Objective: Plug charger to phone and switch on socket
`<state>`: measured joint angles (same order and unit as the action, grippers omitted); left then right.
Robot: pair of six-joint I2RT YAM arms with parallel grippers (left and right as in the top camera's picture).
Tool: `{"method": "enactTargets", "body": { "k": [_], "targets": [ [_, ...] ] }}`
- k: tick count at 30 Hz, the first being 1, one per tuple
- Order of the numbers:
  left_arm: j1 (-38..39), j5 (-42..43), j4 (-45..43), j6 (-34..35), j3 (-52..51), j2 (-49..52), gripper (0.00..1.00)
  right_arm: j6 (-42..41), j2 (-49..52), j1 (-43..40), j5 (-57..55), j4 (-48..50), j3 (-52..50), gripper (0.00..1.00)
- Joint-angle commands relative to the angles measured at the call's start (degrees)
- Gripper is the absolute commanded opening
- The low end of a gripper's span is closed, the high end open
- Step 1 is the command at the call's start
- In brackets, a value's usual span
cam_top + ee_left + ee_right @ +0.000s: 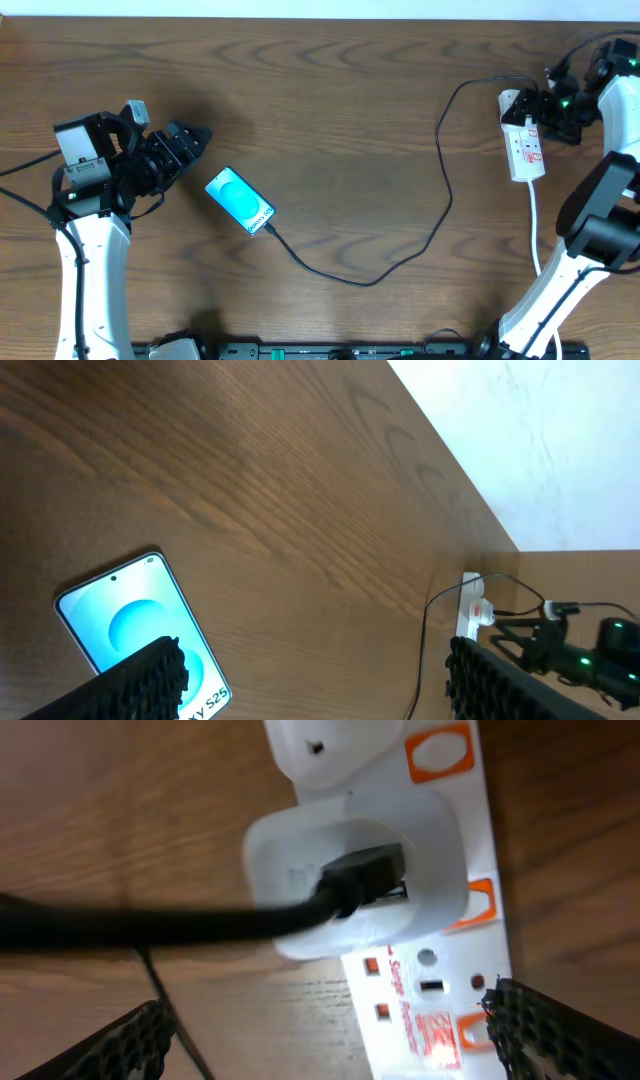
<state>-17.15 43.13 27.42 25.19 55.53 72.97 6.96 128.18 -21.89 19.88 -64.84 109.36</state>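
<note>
The phone [140, 625] shows "xy S25" along its lower edge in the left wrist view, under a blue oval on a light blue screen. On the socket [440, 1010] there is small red print that seems to begin "Surge"; the rest is too blurred to read. Orange switch marks sit along its side.

The phone lies flat and slantwise on the surface [330, 120], just beside the left claw [310, 665], whose two dark fingers are spread wide and hold nothing. The charger [350, 283] meets the phone's near short end, loops toward the near edge, then climbs to the socket far off on the right. Whether its tip is seated in the phone cannot be told.

At the socket, the black cable enters a white adapter [350, 870] plugged into the strip. The right claw [330, 1005] hovers close over it with its fingers spread apart, pinching nothing. A white cord [535, 220] runs from the socket toward the near edge.

The surface is dark brown wood grain, with a white wall [540, 440] along its far edge.
</note>
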Motion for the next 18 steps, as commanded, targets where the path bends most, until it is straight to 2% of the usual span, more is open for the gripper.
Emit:
{"method": "enactTargets", "body": {
  "k": [1, 18],
  "targets": [
    [-0.3, -1.0, 0.2, -1.2, 0.6, 0.5, 0.82, 0.9, 0.8, 0.2, 0.8, 0.4, 0.8, 0.99],
    [-0.3, -1.8, 0.2, -1.2, 0.6, 0.4, 0.82, 0.8, 4.5, 0.6, 1.5, 1.6, 0.8, 0.99]
  ]
}}
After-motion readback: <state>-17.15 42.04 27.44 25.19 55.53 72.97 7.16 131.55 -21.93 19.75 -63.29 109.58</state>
